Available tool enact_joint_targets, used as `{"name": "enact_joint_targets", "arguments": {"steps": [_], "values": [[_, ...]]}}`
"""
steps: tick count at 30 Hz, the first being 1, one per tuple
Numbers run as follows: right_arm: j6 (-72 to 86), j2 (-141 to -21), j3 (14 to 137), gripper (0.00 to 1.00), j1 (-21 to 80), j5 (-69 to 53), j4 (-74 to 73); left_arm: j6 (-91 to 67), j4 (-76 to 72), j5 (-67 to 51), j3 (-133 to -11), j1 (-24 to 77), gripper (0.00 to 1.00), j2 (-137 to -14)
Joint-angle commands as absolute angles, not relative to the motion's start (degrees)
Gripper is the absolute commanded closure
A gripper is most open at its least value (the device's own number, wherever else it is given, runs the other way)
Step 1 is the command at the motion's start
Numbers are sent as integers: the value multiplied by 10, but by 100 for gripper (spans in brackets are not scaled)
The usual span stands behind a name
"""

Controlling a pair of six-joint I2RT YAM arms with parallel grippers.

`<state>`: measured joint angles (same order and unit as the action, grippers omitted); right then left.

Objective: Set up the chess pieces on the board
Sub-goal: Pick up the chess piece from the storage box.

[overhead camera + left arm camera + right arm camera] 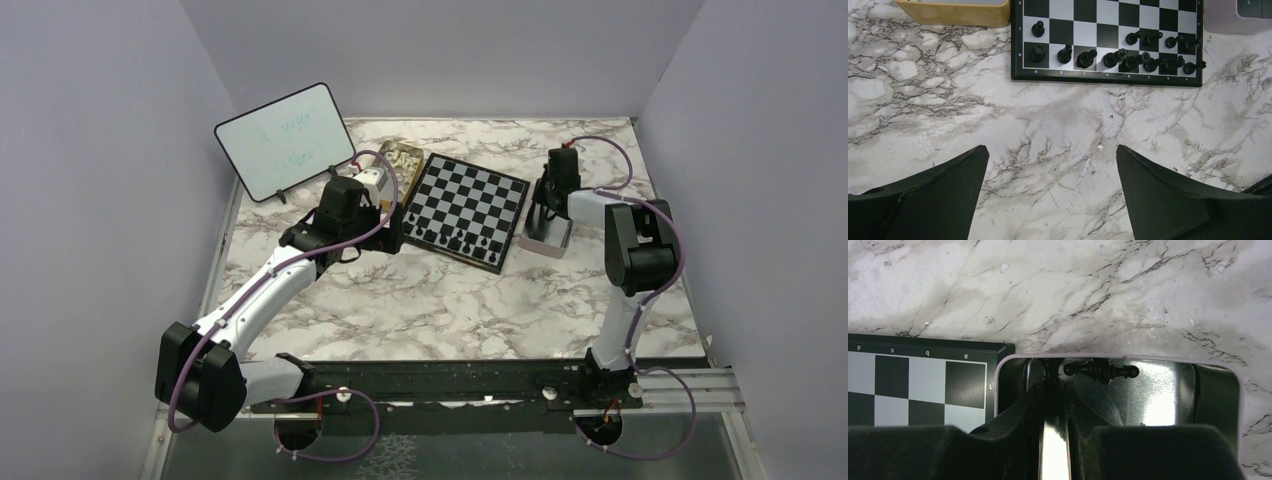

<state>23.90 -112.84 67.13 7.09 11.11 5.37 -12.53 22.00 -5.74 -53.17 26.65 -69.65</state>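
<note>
The board (470,195) lies at the middle back of the table, with several black chess pieces (470,240) along its near edge. In the left wrist view those pieces (1128,62) fill the nearest row of the board (1083,35) and part of the second. My left gripper (1050,150) hangs open over bare marble in front of the board (388,238), holding nothing. My right gripper (1053,387) reaches into a shiny pink-rimmed tray (1118,358) beside the board's right corner (548,222). It is partly open near a small black chess piece (1050,375). Another black piece (1100,371) lies on its side in the tray.
A gold tin (400,165) holding pale pieces stands just left of the board and shows again in the left wrist view (955,12). A white dry-erase board (285,140) stands propped at the back left. Purple walls close in three sides.
</note>
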Motion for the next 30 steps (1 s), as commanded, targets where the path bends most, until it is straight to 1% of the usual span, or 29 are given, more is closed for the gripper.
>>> {"name": "enact_joint_targets", "arguments": {"steps": [1, 20, 26, 30], "values": [[228, -1143, 682, 75, 69, 126, 67, -117, 215, -66, -535, 268, 1, -689], [217, -1156, 705, 83, 69, 131, 59, -117, 215, -70, -535, 268, 1, -693], [207, -1141, 704, 89, 69, 134, 44, -116, 215, -70, -535, 268, 1, -693], [190, -1120, 706, 91, 69, 130, 29, -116, 215, -70, -534, 268, 2, -694]]}}
